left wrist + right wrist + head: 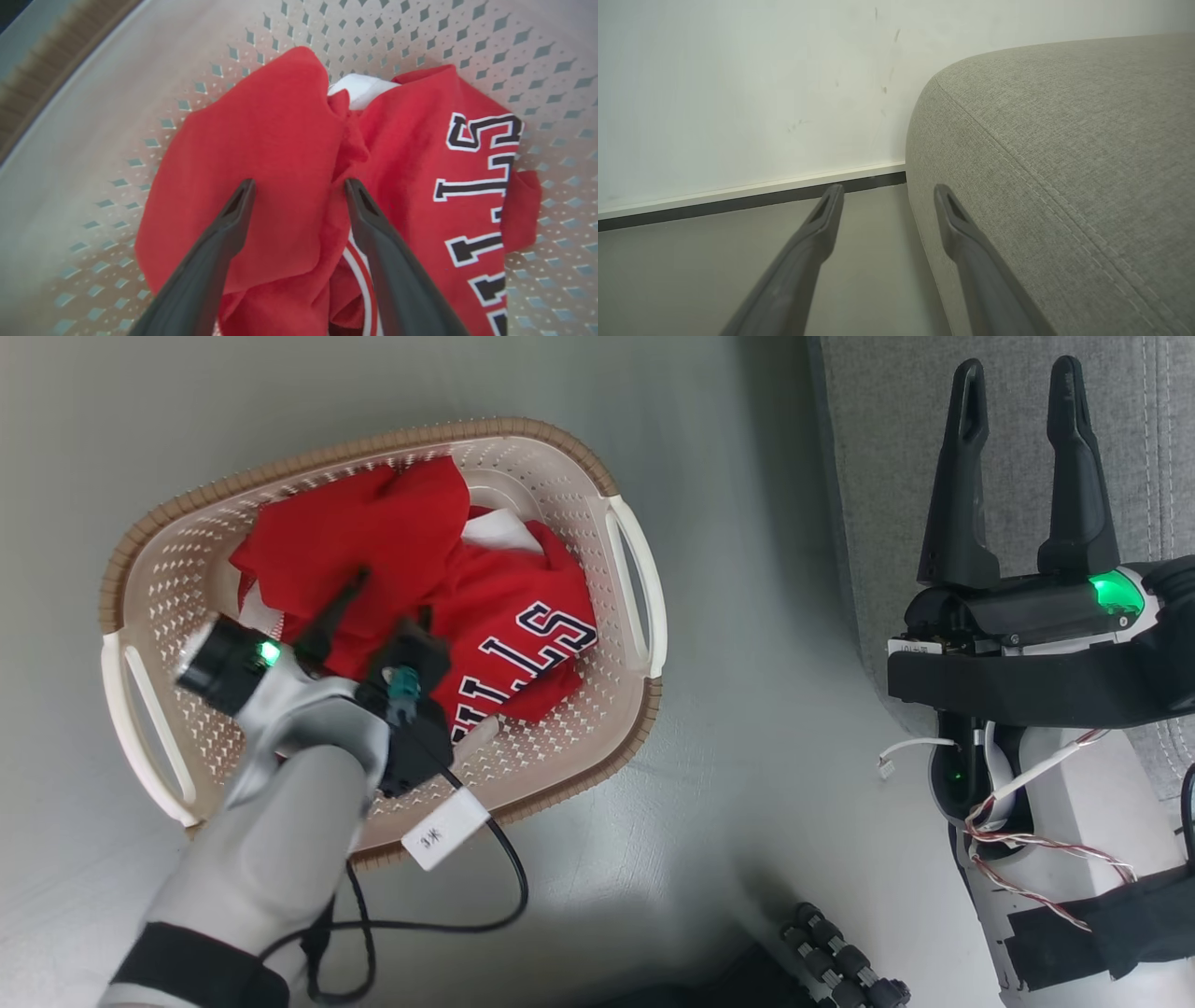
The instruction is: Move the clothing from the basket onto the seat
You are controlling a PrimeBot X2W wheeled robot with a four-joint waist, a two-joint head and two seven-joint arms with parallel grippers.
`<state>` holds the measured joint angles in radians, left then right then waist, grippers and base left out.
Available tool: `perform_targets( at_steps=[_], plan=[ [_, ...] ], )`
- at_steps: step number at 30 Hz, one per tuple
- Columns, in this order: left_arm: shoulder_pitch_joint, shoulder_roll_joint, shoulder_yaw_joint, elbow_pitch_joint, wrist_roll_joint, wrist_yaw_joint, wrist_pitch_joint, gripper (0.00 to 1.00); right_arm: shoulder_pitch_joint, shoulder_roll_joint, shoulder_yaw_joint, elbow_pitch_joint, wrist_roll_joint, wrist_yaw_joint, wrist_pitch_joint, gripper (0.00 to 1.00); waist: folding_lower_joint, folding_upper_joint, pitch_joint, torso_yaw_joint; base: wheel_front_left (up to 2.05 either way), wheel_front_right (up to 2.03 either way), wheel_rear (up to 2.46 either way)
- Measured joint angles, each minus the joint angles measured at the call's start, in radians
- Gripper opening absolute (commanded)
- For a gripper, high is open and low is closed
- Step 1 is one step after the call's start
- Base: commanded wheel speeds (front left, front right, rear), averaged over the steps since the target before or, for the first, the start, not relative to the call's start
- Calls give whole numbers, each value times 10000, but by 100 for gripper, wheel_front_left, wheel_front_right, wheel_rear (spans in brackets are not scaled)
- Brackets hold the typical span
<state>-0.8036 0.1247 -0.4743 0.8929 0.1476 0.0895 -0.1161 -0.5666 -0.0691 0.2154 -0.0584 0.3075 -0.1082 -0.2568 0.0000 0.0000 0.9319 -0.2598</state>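
While the left gripper (300, 184) hangs inside the basket (551, 455), you have its two dark fingers spread wide with nothing clamped between them. Cannot tell if the tips touch cloth.

Materials:
- Basket: cream plastic, oval, with diamond perforations, a brown woven-look rim and looped side handles.
- Clothing (439, 588): soft and crumpled, all of it in the basket. The plain red garment (252, 140) is heaped on the left, and the lettered garment (420, 154) on the right carries navy block letters edged in white.
- Seat (1064, 140): grey woven fabric with a rounded corner and a stitched seam along the edge.

View differences:
- Left wrist view gives you red-and-white striped trim under the fold, low between the fingers.
- Head view gives you the whole basket on the floor (747, 784) and a black cable (509, 877) trailing off the left arm across the near rim.
- Right wrist view gives you the pale wall (738, 93) and skirting board (761, 191) behind the seat's corner.

Right gripper (1018, 369): fingers wide apart, empty, tips over the seat's edge.

Room: bare floor runs between the basket's right handle and the seat. Perforated basket bottom shows on both sides of the heap.
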Motion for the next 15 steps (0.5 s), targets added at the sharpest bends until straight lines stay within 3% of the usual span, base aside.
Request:
perform_targets(
  at_steps=[15],
  plan=[
    [-594,56,410,683,140,265,-38,100,-11,63,25,69,2,36,0,100,0,0,163,-143,0,0,0]
  ],
)
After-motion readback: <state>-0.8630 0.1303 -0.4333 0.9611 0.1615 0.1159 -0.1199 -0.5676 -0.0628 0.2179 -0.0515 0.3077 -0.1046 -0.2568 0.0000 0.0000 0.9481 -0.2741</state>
